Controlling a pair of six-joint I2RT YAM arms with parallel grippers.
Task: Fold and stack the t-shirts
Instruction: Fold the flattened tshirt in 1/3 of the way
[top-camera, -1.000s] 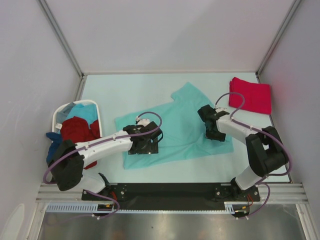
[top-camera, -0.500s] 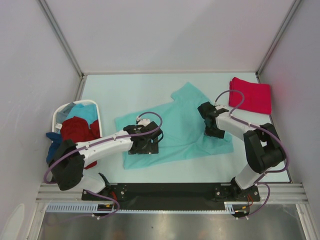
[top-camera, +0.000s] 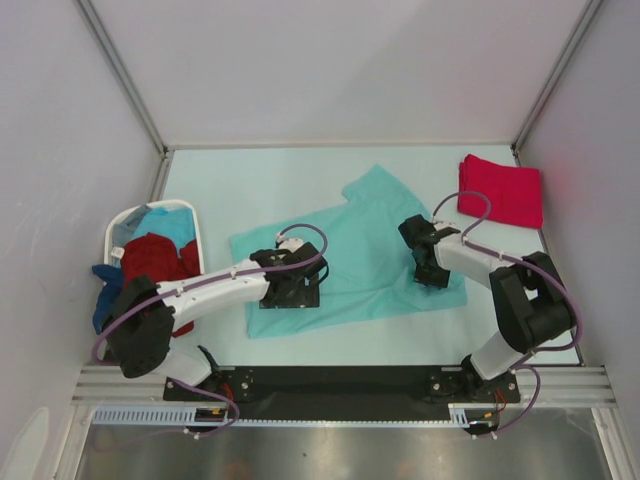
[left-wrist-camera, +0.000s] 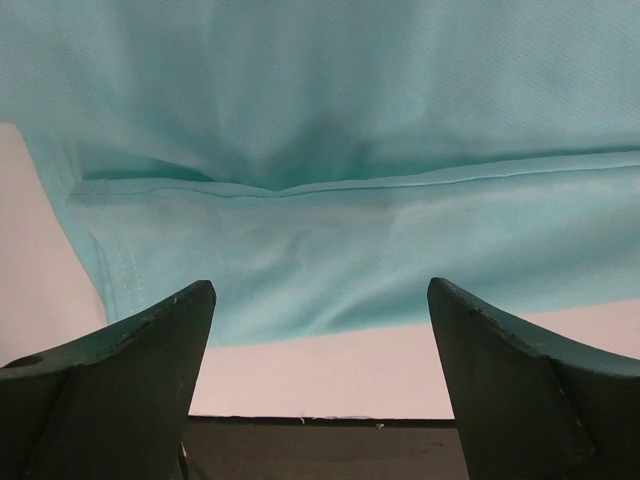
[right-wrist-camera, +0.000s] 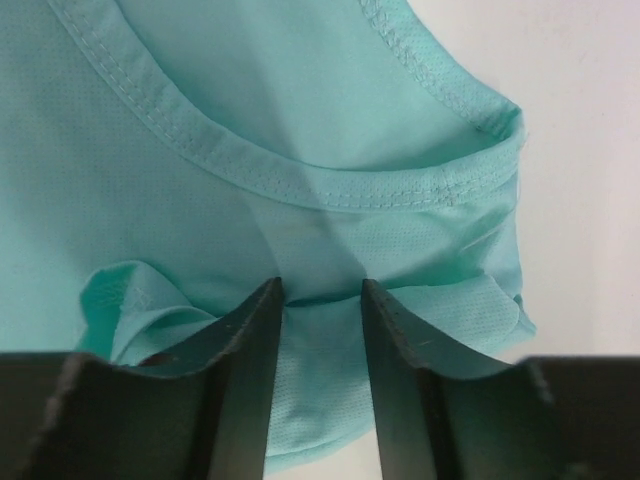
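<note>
Teal cloth fills the middle of the counter (top-camera: 250, 190). This is the light teal t-shirt (top-camera: 360, 240), lying open but crooked, with one sleeve poking toward the far side. A pinkish-red t-shirt (top-camera: 500, 190) sits folded in the far right corner. On the left, a white basket (top-camera: 112, 240) holds a dark red shirt (top-camera: 155, 258) and some blue ones.

The left arm (top-camera: 210, 290) reaches to the near left part of the teal shirt. Its jaws are spread wide and hold nothing. The bottom hem (left-wrist-camera: 330, 180) lies just past them, a bit bumpy.

The right arm (top-camera: 470, 262) is at the near right part of the shirt, by the collar (right-wrist-camera: 300, 180). Its jaws are squeezed close with teal cloth bunched between them, so they seem to pinch the shirt there.

The step looks like getting the shirt flat and straight before the first fold. To do it well, the left jaws should go down low and bite the hem, taking both layers. Then both arms should pull gently apart, so the wrinkles go away. Pulling too hard could drag the whole shirt across the counter. Pinching only the top layer could leave a messy fold.
</note>
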